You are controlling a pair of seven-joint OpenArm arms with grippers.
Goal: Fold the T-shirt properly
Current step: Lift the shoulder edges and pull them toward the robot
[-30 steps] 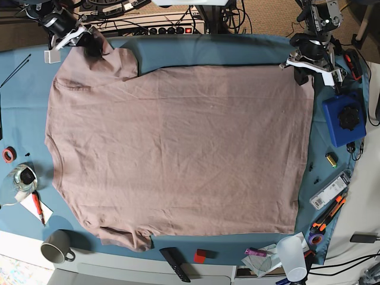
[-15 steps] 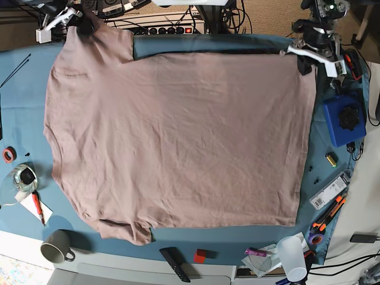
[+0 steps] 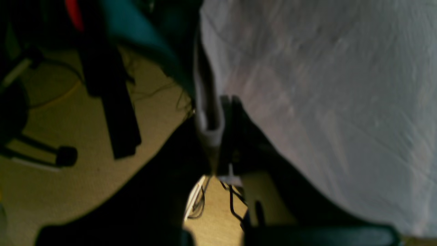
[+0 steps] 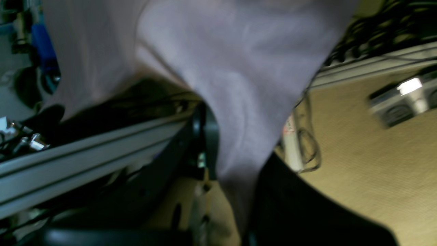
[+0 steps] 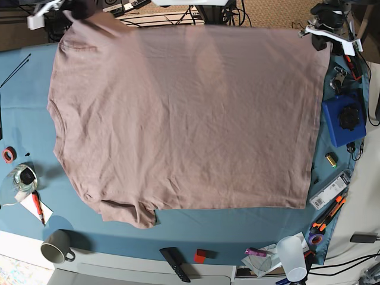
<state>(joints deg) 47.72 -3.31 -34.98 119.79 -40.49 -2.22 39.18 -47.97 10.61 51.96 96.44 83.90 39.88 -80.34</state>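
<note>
Along the near edge of the teal table cloth (image 5: 24,95) lay a mug (image 5: 56,246), a black remote (image 5: 175,264), a small red block (image 5: 200,256) and a clear cup (image 5: 293,255), all clear of the garment. The T-shirt (image 5: 184,113) covered most of the table, its near hem and one crumpled sleeve resting on the cloth. A second earlier it had lain flat with bare cloth visible behind it; by now the far edge had been raised and drawn back past the table's rear. That suggested the shirt was being stretched flat before any fold. At the far corners, the right gripper (image 5: 59,9) and left gripper (image 5: 323,29) were clamped on the T-shirt. The blue box (image 5: 344,122) sat just beside the fabric's edge.
</note>
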